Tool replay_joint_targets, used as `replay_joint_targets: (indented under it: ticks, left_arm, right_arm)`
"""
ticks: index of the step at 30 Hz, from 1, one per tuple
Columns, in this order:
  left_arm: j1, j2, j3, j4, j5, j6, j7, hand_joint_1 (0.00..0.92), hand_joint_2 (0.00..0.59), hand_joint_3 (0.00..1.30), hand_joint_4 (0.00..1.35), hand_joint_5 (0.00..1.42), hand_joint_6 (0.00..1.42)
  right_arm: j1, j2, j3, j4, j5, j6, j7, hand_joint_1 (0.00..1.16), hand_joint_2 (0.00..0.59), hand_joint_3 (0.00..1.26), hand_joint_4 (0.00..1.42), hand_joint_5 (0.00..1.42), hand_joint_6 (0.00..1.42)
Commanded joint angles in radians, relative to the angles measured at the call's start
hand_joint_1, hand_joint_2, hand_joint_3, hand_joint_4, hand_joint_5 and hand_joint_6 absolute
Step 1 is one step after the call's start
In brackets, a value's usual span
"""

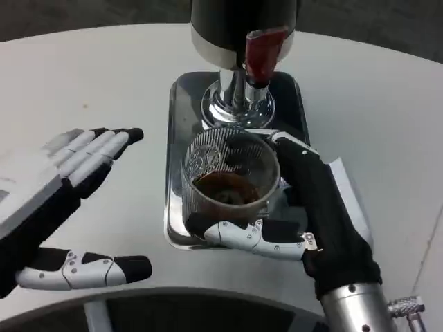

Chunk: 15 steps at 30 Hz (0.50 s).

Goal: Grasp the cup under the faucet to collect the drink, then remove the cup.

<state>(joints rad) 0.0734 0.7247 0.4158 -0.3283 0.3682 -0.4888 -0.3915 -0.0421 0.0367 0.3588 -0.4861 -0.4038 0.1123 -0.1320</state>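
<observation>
A clear ribbed cup with dark drink in its bottom is held over the silver tray, just in front of the dispenser's chrome base. My right hand grips the cup, its fingers wrapped around the near and right sides. The red faucet lever hangs from the dark dispenser body behind the cup. My left hand hovers above the table to the left of the tray, fingers spread and holding nothing.
The white round table stretches to both sides of the tray. Its front edge curves just below my hands. A white paper slip lies right of the tray.
</observation>
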Motion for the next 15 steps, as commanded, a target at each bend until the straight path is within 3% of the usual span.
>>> replay_joint_targets:
  ticks: [1,15]
  left_arm:
    - [0.067,-0.018,0.004,-0.06,0.042,0.016,0.024,0.0,0.036,0.0,0.0,0.0,0.0]
    - [0.197,-0.036,0.041,-0.168,0.06,0.011,0.031,0.0,0.0,0.0,0.0,0.0,0.0]
  right_arm:
    - [-0.002,-0.032,0.005,-0.119,-0.014,0.008,0.077,1.12,0.095,0.72,0.94,1.01,1.4]
    - [0.09,-0.072,0.012,-0.366,0.071,0.157,0.287,1.11,0.103,0.73,0.94,1.01,1.4]
